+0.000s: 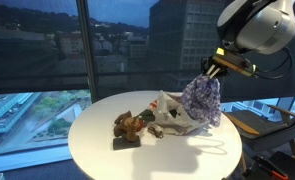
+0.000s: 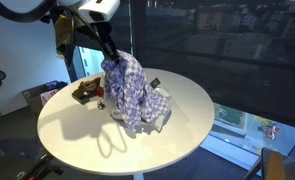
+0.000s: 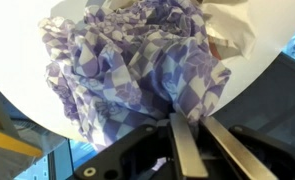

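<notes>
My gripper [image 1: 215, 70] is shut on a purple-and-white checkered cloth [image 1: 201, 100] and holds it up so it hangs over the round white table [image 1: 107, 150]. In an exterior view the cloth [image 2: 127, 90] drapes down from the gripper [image 2: 114, 58], its lower end near or on the table [image 2: 187, 110]. In the wrist view the cloth [image 3: 137, 65] fills the middle of the frame, pinched between the two fingers [image 3: 192, 130]. A white crumpled bag or cloth [image 1: 172, 115] lies under the hanging cloth.
A brown stuffed toy [image 1: 129, 125] lies on the table beside the white bag; it also shows in an exterior view [image 2: 87, 92]. Large dark windows stand behind the table. A chair [image 1: 262, 125] stands near the table's edge.
</notes>
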Controlling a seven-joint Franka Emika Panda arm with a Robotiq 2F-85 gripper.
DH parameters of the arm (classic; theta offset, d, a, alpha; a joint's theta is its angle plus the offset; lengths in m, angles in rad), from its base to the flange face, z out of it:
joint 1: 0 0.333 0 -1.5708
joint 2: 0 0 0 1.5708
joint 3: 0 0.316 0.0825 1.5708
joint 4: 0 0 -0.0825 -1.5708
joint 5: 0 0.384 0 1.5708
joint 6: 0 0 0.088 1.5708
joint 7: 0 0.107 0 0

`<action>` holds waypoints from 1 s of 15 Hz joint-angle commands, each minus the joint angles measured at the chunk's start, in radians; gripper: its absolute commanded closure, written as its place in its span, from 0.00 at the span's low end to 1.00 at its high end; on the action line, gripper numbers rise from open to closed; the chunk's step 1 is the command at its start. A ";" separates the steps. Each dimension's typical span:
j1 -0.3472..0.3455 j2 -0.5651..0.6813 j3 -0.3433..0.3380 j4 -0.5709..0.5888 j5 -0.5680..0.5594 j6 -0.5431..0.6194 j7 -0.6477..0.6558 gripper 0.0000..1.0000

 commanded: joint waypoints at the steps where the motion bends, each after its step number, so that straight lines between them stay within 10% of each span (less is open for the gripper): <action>1: 0.054 0.111 0.005 -0.002 0.085 0.042 -0.098 0.96; 11: 0.010 0.502 0.066 0.077 0.024 0.350 -0.279 0.96; 12: 0.162 0.569 -0.105 0.079 -0.137 0.414 -0.177 0.96; 13: 0.004 0.595 0.051 0.110 -0.102 0.428 -0.250 0.97; 15: -0.003 0.671 0.024 0.138 -0.223 0.490 -0.225 0.97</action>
